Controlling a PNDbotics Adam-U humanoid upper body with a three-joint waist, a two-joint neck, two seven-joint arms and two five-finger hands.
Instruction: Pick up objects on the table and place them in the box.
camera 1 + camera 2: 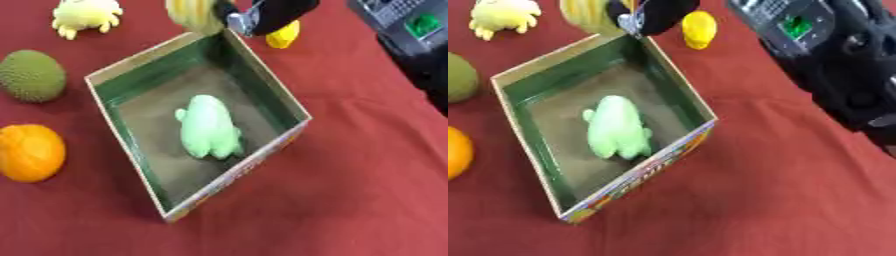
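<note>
Right hand (262, 15) fingers clasp pale yellow toy (194, 14) above box (262, 70) corner; printed box side in both eye views.

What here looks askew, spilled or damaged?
Nothing looks spilled or damaged. The box sits at an angle to the view, with a green toy lying inside it. The other toys rest apart on the red cloth.
</note>
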